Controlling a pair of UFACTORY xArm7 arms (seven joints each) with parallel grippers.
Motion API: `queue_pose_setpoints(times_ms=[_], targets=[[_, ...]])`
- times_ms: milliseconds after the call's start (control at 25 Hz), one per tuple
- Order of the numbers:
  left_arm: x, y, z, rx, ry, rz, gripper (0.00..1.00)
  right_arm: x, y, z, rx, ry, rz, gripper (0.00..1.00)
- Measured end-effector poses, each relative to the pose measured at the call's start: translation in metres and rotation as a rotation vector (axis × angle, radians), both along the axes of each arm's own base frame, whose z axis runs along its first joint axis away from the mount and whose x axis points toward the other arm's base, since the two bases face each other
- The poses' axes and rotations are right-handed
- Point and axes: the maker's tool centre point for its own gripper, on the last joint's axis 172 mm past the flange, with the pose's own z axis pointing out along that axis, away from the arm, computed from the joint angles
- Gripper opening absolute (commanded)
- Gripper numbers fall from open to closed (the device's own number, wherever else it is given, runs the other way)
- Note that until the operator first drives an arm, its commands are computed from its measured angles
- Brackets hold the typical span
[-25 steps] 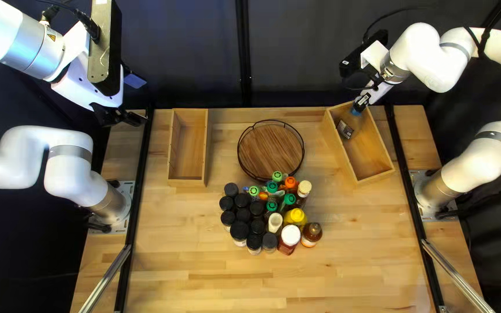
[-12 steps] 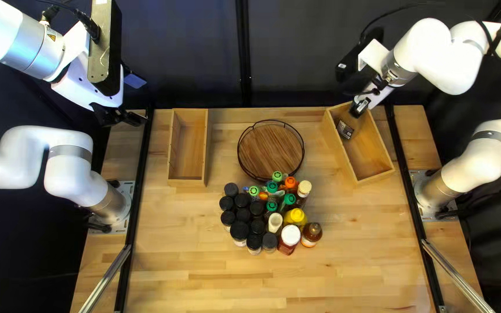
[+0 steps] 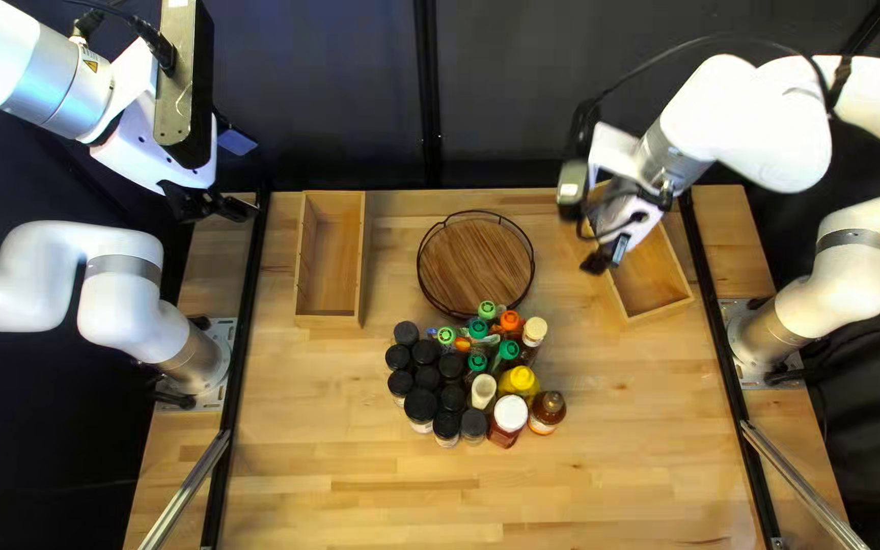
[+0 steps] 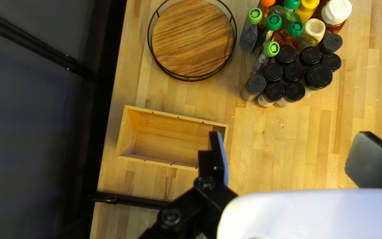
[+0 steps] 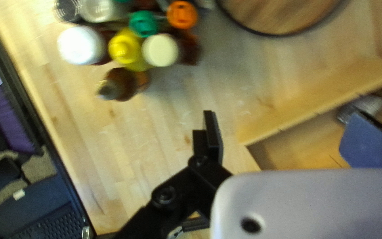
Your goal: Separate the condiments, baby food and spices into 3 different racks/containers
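Observation:
My left gripper (image 3: pixel 240 211) hangs over the left table edge; in the left wrist view my left gripper (image 4: pixel 290 155) is open and empty. My right gripper (image 3: pixel 608 257) is above the inner wall of the right wooden box (image 3: pixel 654 275); in the right wrist view my right gripper (image 5: pixel 288 135) stands open, holding nothing. A dark, light-marked item (image 5: pixel 362 107) lies inside that box, partly behind one finger. Black-capped spice jars (image 3: pixel 426 377) cluster mid-table beside green-capped and orange-capped bottles (image 3: pixel 510 321), a yellow bottle (image 3: pixel 519 382), a white-capped jar (image 3: pixel 509 413) and a brown bottle (image 3: pixel 548 407).
Behind the cluster lies a round wooden tray with a black wire rim (image 3: pixel 476 263). An empty narrow wooden box (image 3: pixel 331 255) stands left of it. Black rails (image 3: pixel 246 356) run along both table sides. A laptop (image 5: pixel 36 208) shows beyond the table edge.
My right gripper has swung out of the far end of the right box toward its inner wall, nearer the bottles. The left arm has stayed still.

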Motion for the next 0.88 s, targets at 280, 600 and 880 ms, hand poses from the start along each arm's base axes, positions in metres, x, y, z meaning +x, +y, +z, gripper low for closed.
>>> queue_pose_setpoints(times_ms=[280, 600, 880], targets=[[0.000, 0.000, 0.000, 0.000, 0.000, 0.000, 1.00, 0.015, 0.034, -0.024, -0.038, -0.031, 0.114, 1.00], [0.000, 0.000, 0.000, 0.000, 0.000, 0.000, 1.00, 0.028, 0.047, -0.062, -0.102, -0.007, 0.186, 1.00], [0.000, 0.000, 0.000, 0.000, 0.000, 0.000, 1.00, 0.041, 0.058, -0.100, -0.148, 0.010, 0.226, 1.00]])
